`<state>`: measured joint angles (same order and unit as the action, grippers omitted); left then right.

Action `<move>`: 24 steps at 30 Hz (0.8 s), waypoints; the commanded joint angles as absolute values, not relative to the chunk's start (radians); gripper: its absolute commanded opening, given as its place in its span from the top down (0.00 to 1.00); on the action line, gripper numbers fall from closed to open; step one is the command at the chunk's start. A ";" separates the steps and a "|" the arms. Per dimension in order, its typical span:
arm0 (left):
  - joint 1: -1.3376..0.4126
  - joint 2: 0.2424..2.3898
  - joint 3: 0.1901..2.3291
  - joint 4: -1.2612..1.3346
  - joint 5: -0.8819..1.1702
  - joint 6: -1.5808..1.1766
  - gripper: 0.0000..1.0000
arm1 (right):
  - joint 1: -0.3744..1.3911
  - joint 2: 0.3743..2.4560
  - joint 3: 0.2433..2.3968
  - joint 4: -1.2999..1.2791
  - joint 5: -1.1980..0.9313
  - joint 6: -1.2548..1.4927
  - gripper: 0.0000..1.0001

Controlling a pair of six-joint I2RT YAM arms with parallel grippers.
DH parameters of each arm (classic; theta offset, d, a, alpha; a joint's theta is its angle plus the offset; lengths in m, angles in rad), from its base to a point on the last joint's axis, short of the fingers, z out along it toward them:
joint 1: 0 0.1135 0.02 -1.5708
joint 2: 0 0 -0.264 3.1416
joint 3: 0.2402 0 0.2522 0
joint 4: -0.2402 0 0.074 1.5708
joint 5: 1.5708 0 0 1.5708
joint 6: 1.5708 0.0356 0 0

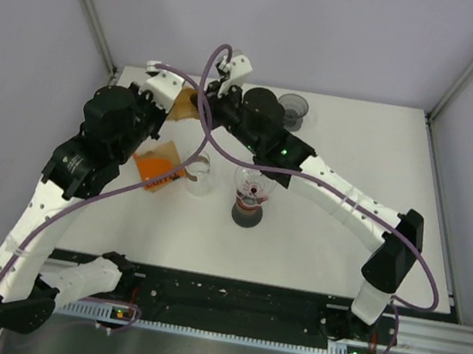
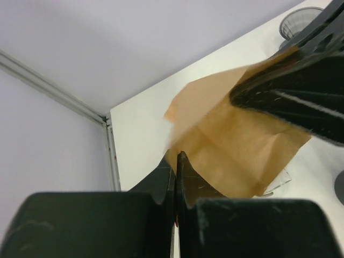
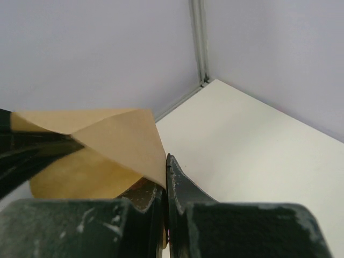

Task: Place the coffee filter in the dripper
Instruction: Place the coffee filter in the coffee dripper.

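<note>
The brown paper coffee filter (image 2: 236, 140) hung between my two grippers over the far left part of the white table (image 1: 325, 246), near the back corner, and from what I could see it was lifted clear of the surface. The left gripper (image 2: 176, 161) was clenched, its two fingers pressed together on the filter's lower edge, with the paper fanning out up and to the right from that pinch. The right gripper (image 3: 165, 166) was clamped tight as well, nipping a pointed corner of the same filter, so the sheet was held from both sides with a fold running across it. In the left wrist view the other arm's dark fingers crossed over the upper right of the paper. The dripper (image 1: 250, 196), a clear cone on a dark base, stood near the middle of the table, well apart from the filter and nearer to me. Just to its left stood a clear glass vessel (image 1: 202, 174), and touching or almost touching that lay an orange packet (image 1: 158, 168), partly under the left arm. A dark ribbed cup (image 1: 292, 109) sat toward the back edge, just beside the right arm's wrist.
</note>
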<state>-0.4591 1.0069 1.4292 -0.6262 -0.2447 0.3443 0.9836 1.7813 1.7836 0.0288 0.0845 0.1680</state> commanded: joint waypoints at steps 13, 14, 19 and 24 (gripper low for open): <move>-0.457 0.982 1.453 -0.577 -0.172 0.290 1.00 | 0.931 1.720 1.740 0.163 -0.046 0.221 0.80; -0.459 0.983 1.459 -0.581 -0.158 0.279 1.00 | 0.933 1.726 1.744 0.164 -0.055 0.225 0.82; -0.457 0.996 1.483 -0.581 -0.245 0.247 1.00 | 0.933 1.732 1.758 0.115 -0.006 0.227 1.00; -0.454 0.977 1.465 -0.506 -0.396 0.302 1.00 | 0.891 1.674 1.680 0.091 0.107 0.225 1.00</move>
